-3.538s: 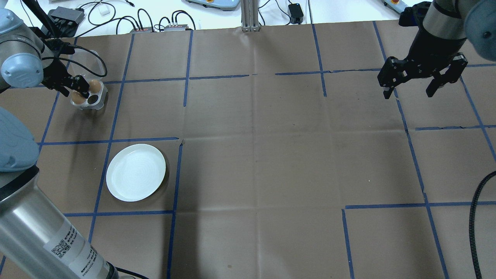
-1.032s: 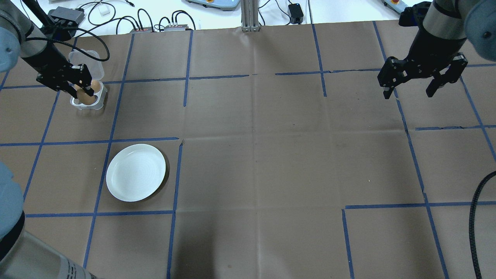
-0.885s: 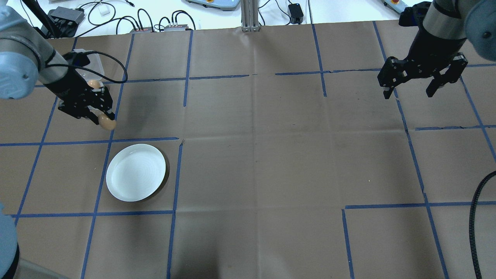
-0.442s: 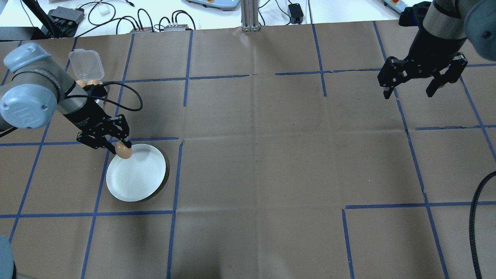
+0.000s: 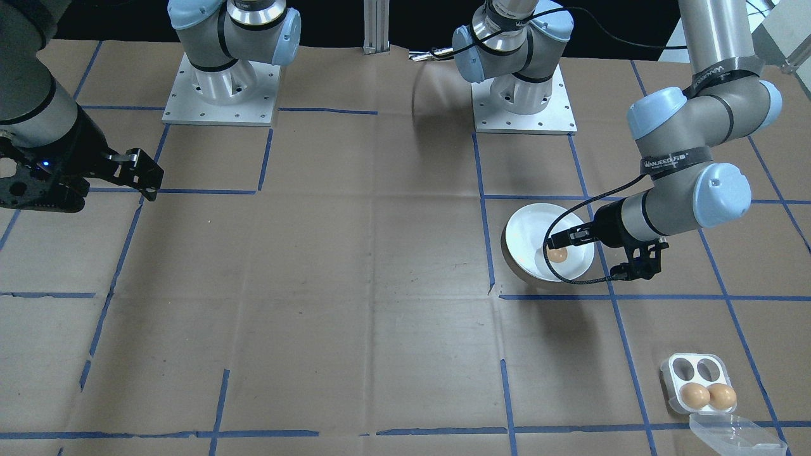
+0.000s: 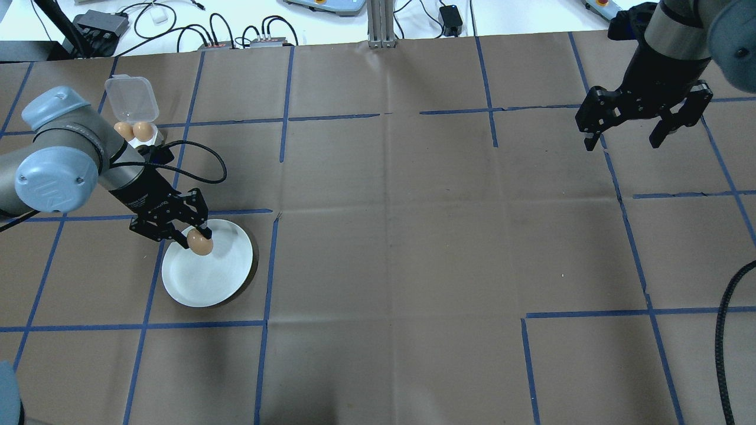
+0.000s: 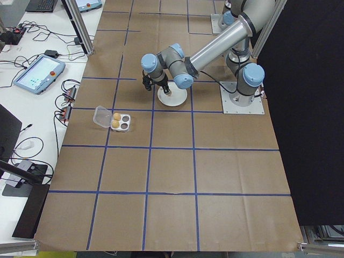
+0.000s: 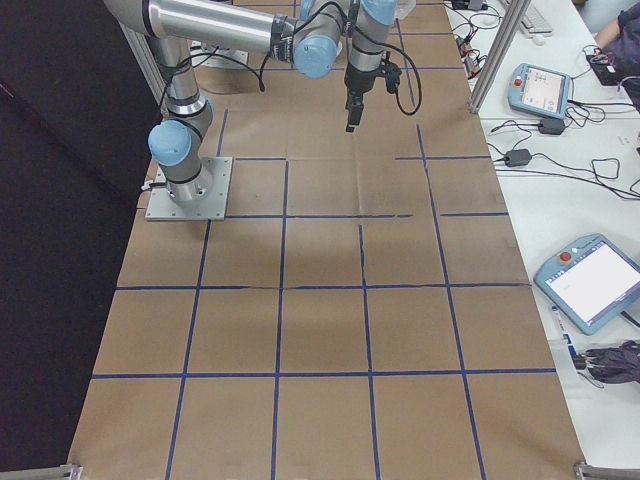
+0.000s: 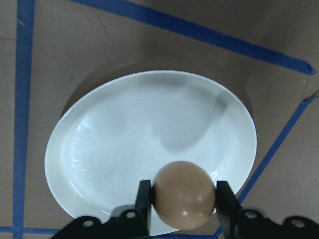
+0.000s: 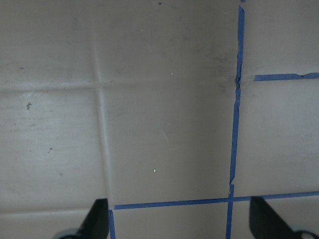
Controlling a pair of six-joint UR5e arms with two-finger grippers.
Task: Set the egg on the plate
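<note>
A brown egg [image 6: 199, 243] [image 9: 183, 194] [image 5: 557, 254] is held between the fingers of my left gripper [image 6: 194, 236] [image 9: 184, 200], which is shut on it. The egg hangs over the far-left part of the white plate [image 6: 227, 283] [image 9: 129, 144] [image 5: 529, 231], and its shadow falls on the plate's floor. In the exterior left view the near arm reaches down over the plate [image 7: 180, 99]. My right gripper [image 6: 623, 143] [image 10: 182, 221] hangs open and empty over bare paper at the far right.
A square egg tray [image 6: 150, 137] [image 5: 692, 369] holding two brown eggs [image 6: 133, 130], its clear lid [image 6: 131, 99] open, stands beyond the plate at the far left. Cables and boxes [image 6: 236, 35] line the far table edge. A black hose [image 6: 725, 330] hangs at the right.
My left gripper lifted an egg out of the tray and carried it toward me, and it now hangs over the plate. The right arm has stayed still.
</note>
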